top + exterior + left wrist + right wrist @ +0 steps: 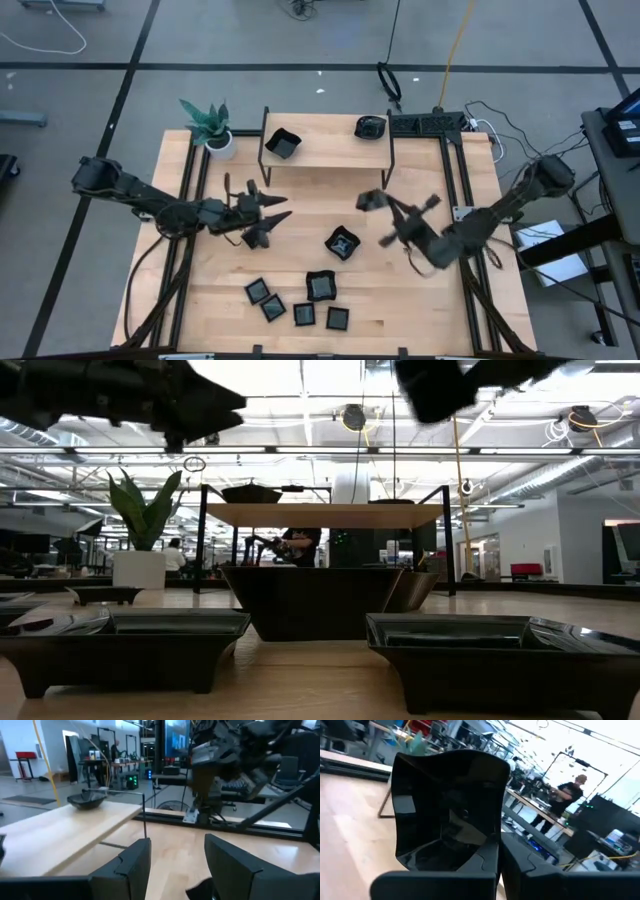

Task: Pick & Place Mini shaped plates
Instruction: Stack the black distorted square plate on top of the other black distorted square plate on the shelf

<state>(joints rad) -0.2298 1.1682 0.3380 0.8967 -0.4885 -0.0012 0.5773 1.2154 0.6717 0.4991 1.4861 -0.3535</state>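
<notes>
Plates lie scattered in the high view: five small black dishes near the table's front edge, one at mid-table, two more on the raised shelf. Right gripper, above the table's right half, is clamped on a black plate; left gripper hovers over the left half, fingers apart, carrying nothing.

Low view shows dishes close up, the plant behind.

Left wrist view: spread fingers point past the shelf, toward the right arm.

Right wrist view: the held plate fills the frame, tilted on edge; a person stands far off.
</notes>
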